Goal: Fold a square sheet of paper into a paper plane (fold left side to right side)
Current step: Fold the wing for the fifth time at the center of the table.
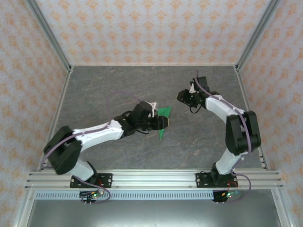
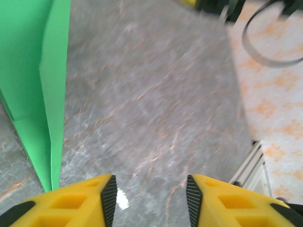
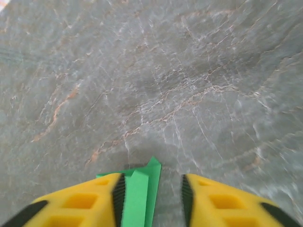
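Green paper plane [image 1: 164, 112] on grey table [image 1: 104, 85], left tool [image 1: 165, 124] apart beside it, right tool [image 1: 182, 97] apart

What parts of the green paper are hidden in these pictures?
Top view: the left gripper covers the middle of the green paper, so its full outline is hidden.
Left wrist view: the paper runs off the left and top edges.
Right wrist view: the bottom edge cuts the paper off between the right gripper fingers.
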